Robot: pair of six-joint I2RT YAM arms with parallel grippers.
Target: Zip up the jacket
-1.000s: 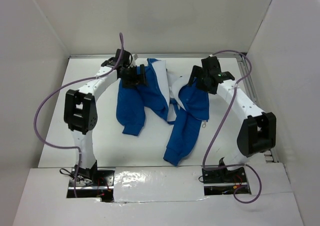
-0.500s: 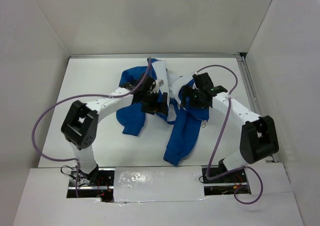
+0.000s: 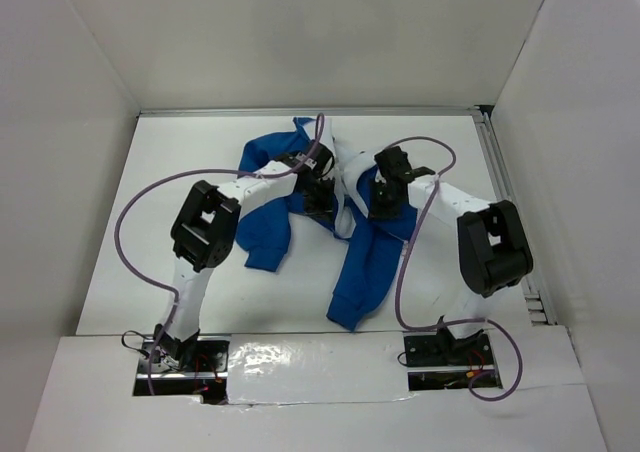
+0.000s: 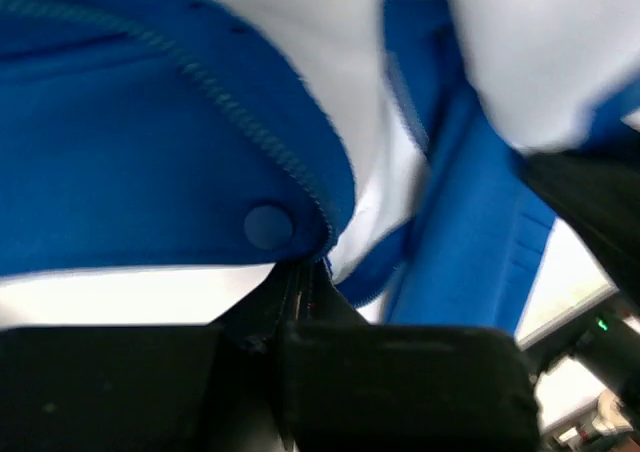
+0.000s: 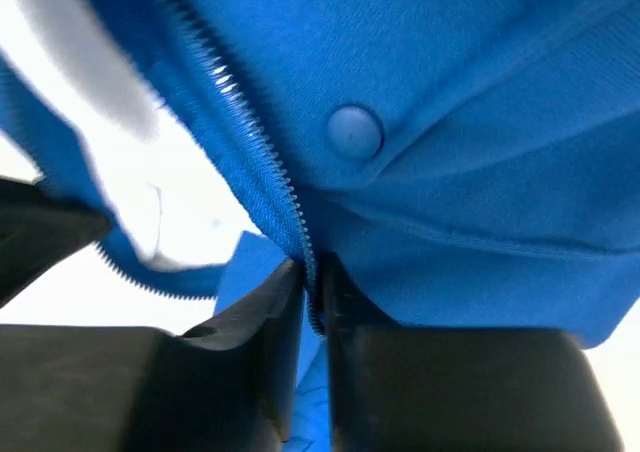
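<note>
The bright blue jacket [image 3: 365, 262] lies crumpled and open mid-table, white lining showing. My left gripper [image 3: 322, 194] is at its left front edge and my right gripper [image 3: 378, 202] at the right front edge, a short gap apart. In the left wrist view the left gripper [image 4: 302, 272] is shut, pinching the corner of the jacket [image 4: 130, 152] just below a blue snap button [image 4: 268, 226] where the zipper teeth [image 4: 230, 102] end. In the right wrist view the right gripper [image 5: 313, 272] is shut on the zipper edge [image 5: 250, 142] of the jacket [image 5: 470, 92], beneath another snap [image 5: 354, 130].
White walls enclose the white table [image 3: 170, 152] on three sides. A metal rail [image 3: 505, 187] runs along its right edge. Purple cables [image 3: 135, 212] loop off both arms. The right arm's dark body [image 4: 590, 202] shows at the right of the left wrist view.
Both arms swung in from the jacket's far end to its middle. Both grippers, open before, have closed on the jacket's two front edges.
</note>
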